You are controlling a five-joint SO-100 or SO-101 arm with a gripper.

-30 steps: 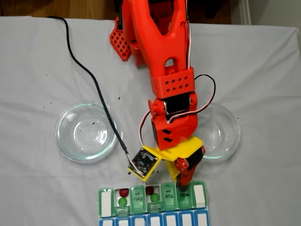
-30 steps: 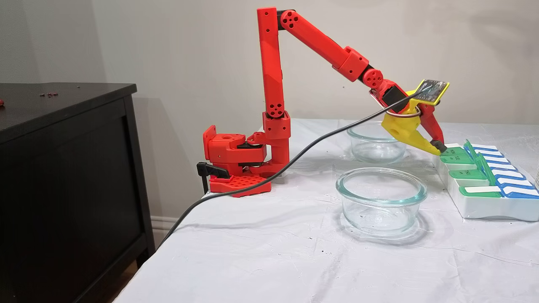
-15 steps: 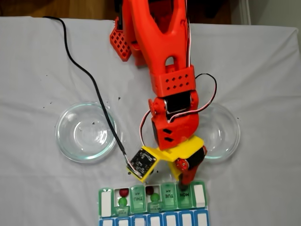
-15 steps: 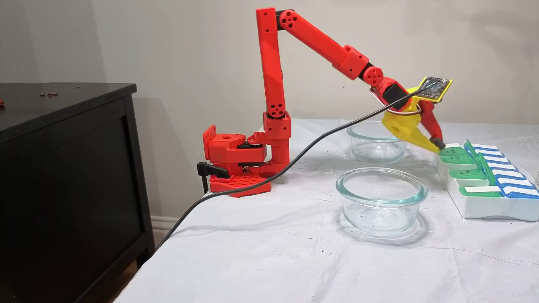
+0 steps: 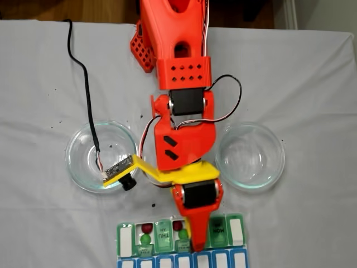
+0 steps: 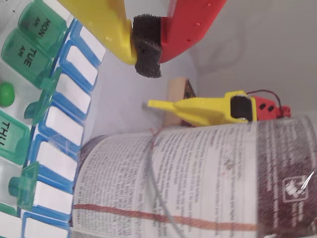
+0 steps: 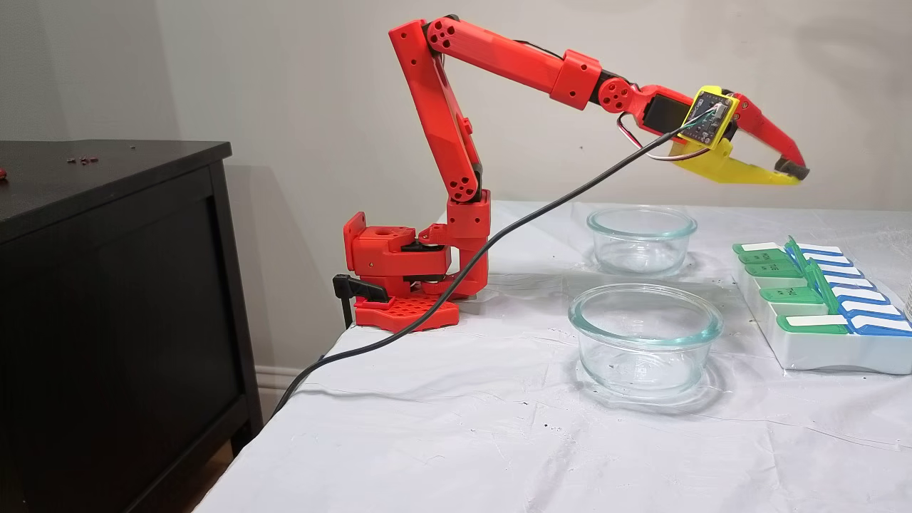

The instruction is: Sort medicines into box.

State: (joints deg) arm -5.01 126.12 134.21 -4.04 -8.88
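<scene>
The box (image 5: 236,231) lies at the table's near edge in a fixed view, with green lids over a blue row. Two of its compartments stand open, each holding a dark red ball (image 5: 146,228) and a green ball (image 5: 145,239) of the medicines. My gripper (image 5: 196,241) hovers over the box's middle, hiding one compartment. From the side, the gripper (image 7: 794,173) hangs shut and empty, well above the box (image 7: 812,349). The wrist view has the gripper (image 6: 147,49) with its fingers pressed on their black foam pad, the box (image 6: 34,22) and one green ball (image 6: 6,93) at left.
Two round glass dishes (image 5: 71,159) (image 5: 251,156) stand between the arm's base and the box, also seen from the side (image 7: 645,335) (image 7: 641,239). A black cable (image 5: 83,72) trails to the wrist camera. A printed bottle (image 6: 198,183) stands past the box. A dark cabinet (image 7: 114,285) borders the table.
The gripper has lifted from the MON lid to well above the box. It has shifted toward the box's middle, and the wrist has rolled, swinging the camera board out over one dish.
</scene>
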